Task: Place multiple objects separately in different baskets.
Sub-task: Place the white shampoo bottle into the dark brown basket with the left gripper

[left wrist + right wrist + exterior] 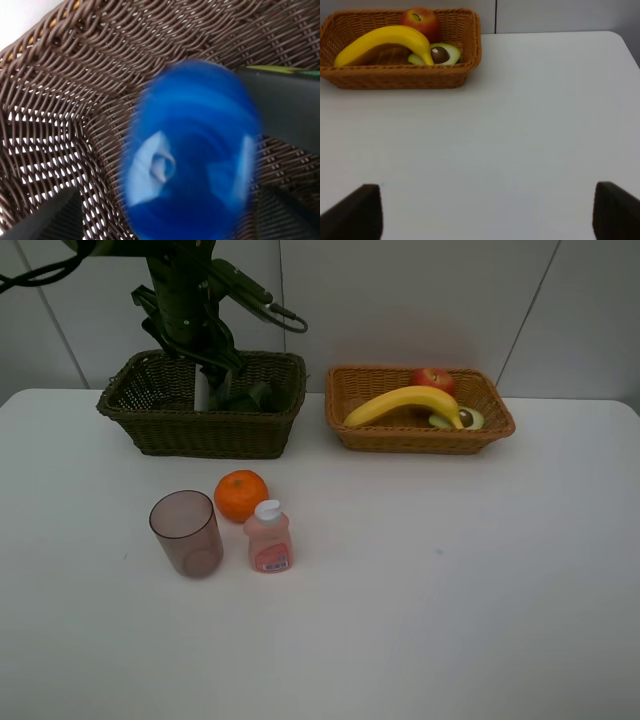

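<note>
My left gripper [212, 375] reaches down into the dark brown-green basket [160, 430]. In the left wrist view its fingers [45, 220] stand apart on either side of the blurred blue cap [192, 150] of the white tube [202, 390], so the gripper [167, 215] looks open. The dark green bottle [250, 398] lies in the same basket and also shows in the left wrist view [285, 105]. The orange-tan basket [420, 440] holds the banana [405, 402], red apple [433, 378] and avocado half [462, 418]. The orange [241, 494], pinkish cup [186, 532] and small pink bottle [269, 537] stand on the table. My right gripper [485, 215] is open and empty above bare table.
The white table [450, 590] runs back to a grey wall behind both baskets. The cup, orange and pink bottle sit close together in front of the dark basket. The right wrist view shows the orange-tan basket [470, 50] ahead of the right gripper.
</note>
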`<state>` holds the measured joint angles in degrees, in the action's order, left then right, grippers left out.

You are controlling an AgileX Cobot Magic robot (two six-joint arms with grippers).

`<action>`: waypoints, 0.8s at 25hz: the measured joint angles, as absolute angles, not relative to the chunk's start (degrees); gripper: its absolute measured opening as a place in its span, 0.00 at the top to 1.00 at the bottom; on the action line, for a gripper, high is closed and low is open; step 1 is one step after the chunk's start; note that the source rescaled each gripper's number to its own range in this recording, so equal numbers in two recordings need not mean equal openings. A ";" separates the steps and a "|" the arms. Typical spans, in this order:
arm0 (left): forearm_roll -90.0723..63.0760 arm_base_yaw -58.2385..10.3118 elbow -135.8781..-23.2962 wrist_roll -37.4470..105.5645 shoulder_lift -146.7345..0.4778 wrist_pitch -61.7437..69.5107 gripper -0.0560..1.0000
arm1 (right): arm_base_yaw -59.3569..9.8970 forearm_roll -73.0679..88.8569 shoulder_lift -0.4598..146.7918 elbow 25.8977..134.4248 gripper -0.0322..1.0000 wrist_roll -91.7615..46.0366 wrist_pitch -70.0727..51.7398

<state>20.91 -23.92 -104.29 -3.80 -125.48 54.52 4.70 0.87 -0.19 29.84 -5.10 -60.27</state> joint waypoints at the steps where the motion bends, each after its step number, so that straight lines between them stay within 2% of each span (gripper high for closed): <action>1: 20.91 -23.92 -104.29 -3.80 -125.48 54.52 0.07 | 4.70 0.87 -0.19 29.84 0.18 -5.10 -60.27; 20: 18.71 -23.92 -104.29 -3.80 -125.29 55.53 0.06 | 4.70 0.87 -0.19 29.84 0.18 -5.10 -60.27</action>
